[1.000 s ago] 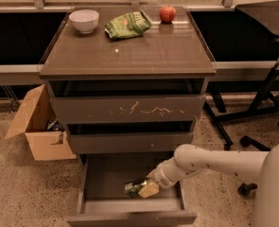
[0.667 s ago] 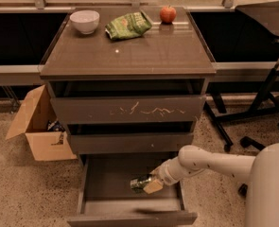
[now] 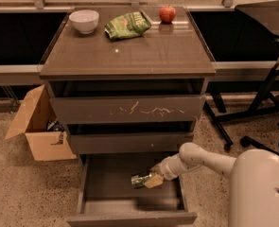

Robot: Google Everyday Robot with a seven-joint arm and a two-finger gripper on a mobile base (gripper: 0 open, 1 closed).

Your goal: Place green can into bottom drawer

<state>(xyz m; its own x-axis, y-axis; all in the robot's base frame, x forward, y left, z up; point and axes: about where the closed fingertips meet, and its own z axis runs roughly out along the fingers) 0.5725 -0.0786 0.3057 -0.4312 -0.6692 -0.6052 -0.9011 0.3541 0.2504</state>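
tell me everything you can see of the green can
The green can is a small cylinder, green with pale mottled print, metal by its look. It is held sideways, one end gripped by the hand, inside the walls of the open bottom drawer. Whether it touches the drawer floor is unclear.

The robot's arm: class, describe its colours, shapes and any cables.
The arm is a smooth, off-white, rounded tube with a bulbous joint, widening into a large pale body shell. The claw, over the bottom drawer, is tan. No cables show.
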